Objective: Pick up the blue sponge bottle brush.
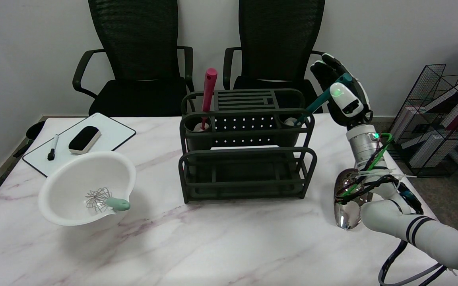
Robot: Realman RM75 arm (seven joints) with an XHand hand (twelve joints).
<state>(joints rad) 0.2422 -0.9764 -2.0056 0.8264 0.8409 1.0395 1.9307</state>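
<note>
Head view: the right arm rises from the lower right, forearm upright, its hand (pixel 342 93) raised beside the dark rack's (pixel 247 167) upper right corner. The hand's fingers are open beside the teal handle of the brush (pixel 312 106), which slants down into the rack's right cup on the marble table (pixel 213 238).

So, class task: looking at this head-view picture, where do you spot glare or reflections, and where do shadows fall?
Head view: bright reflections on the shiny metal ladle at the table's right edge; a green light glows on the right robot hand; soft shadows lie on the marble table beside the white bowl and before the dark rack; the lighting is even.
</note>
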